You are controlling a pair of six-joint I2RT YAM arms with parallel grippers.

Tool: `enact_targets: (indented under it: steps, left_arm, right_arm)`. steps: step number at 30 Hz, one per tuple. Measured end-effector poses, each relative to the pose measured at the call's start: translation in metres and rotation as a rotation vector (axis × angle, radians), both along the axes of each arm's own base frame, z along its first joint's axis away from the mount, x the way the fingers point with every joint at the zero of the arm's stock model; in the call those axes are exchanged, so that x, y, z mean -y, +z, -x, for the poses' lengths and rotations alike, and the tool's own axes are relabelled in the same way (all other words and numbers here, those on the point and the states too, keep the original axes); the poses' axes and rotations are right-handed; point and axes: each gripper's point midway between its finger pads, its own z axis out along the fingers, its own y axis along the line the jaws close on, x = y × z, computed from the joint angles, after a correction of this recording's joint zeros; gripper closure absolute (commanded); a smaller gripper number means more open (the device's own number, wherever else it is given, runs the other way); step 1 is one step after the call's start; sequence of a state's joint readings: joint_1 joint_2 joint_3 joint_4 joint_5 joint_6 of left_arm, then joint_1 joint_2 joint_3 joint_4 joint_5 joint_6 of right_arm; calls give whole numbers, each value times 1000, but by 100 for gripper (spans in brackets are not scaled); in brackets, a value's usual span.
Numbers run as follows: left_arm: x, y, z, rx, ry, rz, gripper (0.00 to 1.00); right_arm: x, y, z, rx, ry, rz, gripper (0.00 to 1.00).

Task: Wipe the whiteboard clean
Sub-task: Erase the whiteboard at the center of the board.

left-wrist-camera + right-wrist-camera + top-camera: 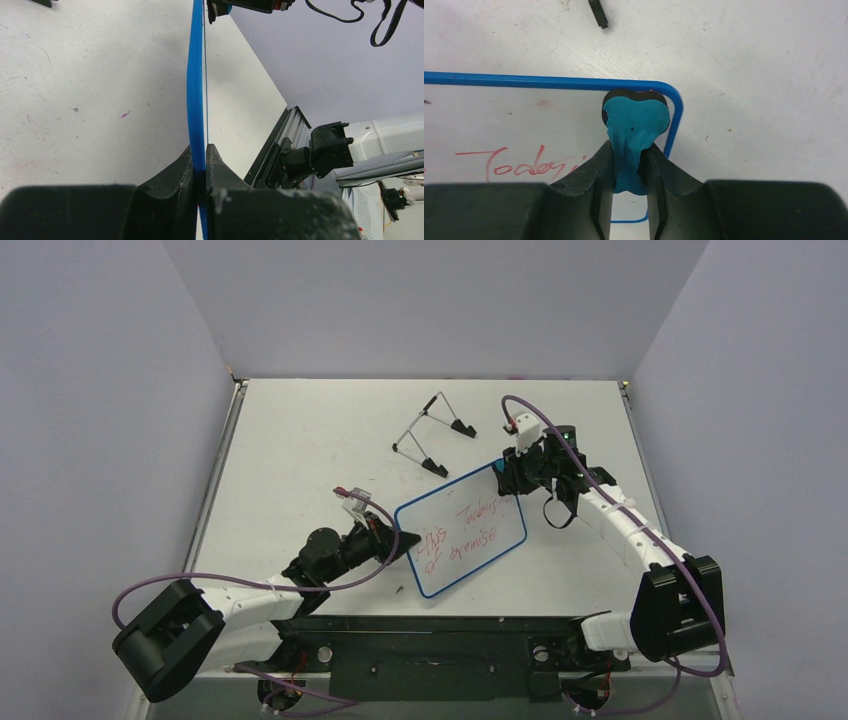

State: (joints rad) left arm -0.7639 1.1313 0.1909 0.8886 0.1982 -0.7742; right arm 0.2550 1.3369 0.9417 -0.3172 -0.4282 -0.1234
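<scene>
The whiteboard [470, 540], white with a thin blue rim and red handwriting, is held up over the table's front centre. My left gripper [408, 538] is shut on its left edge; in the left wrist view the blue rim [196, 85] runs edge-on between the black fingers [175, 172]. My right gripper [508, 480] is shut on the blue bow-shaped eraser [634, 125]. The eraser rests on the board's far right corner [674, 100], right of the red word "Today" [519, 165].
A thin wire easel stand [432, 433] with black feet lies behind the board at the table's back centre. One small black piece [598, 13] lies on the table beyond the board's corner. Grey walls close in the left, back and right sides.
</scene>
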Motion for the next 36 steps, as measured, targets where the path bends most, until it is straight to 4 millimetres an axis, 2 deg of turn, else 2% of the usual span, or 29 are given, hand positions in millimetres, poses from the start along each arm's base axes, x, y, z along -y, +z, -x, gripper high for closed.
enact_targets:
  steps: [3, 7, 10, 11, 13, 15, 18, 20, 21, 24, 28, 31, 33, 36]
  left_arm:
    - [1, -1, -1, -3, 2, 3, 100]
    - [1, -2, -4, -14, 20, 9, 100]
    - [0, -3, -6, -19, 27, 10, 100]
    - [0, -3, -6, -20, 28, 10, 100]
    - [0, -3, -6, -20, 29, 10, 100]
    - [0, -3, -6, -19, 29, 10, 100]
    - [0, -3, -6, -13, 26, 7, 100]
    - [1, -3, -5, -8, 22, 4, 100]
    - [1, -3, -5, -7, 20, 4, 100]
    - [2, -3, -5, 2, 13, -1, 100]
    - [4, 0, -8, 22, 8, -19, 100]
    - [5, 2, -12, 39, 6, -40, 100]
    - [4, 3, -16, 49, 11, -58, 100]
    - [1, 8, -20, 70, 20, -78, 100]
  right_arm:
    - [-12, 1, 5, 2, 40, -4, 100]
    - [-64, 3, 35, 4, 234, -27, 100]
    - [-88, 6, 54, 8, 345, -41, 100]
    - [-89, 6, 55, 9, 351, -40, 100]
    - [-84, 5, 51, 10, 331, -37, 100]
    - [-69, 5, 40, 12, 271, -28, 100]
    - [-23, 3, 11, 16, 95, -1, 100]
    - [1, 2, -1, 16, 7, 13, 100]
    - [6, 2, -2, 16, -8, 13, 100]
    - [-2, 11, 5, 21, 29, -20, 100]
    - [-14, 50, 26, 108, 138, -97, 100]
    - [-5, 77, 32, 191, 156, -130, 100]
    - [2, 80, 30, 204, 147, -130, 100]
    - [13, 67, 26, 170, 125, -105, 100]
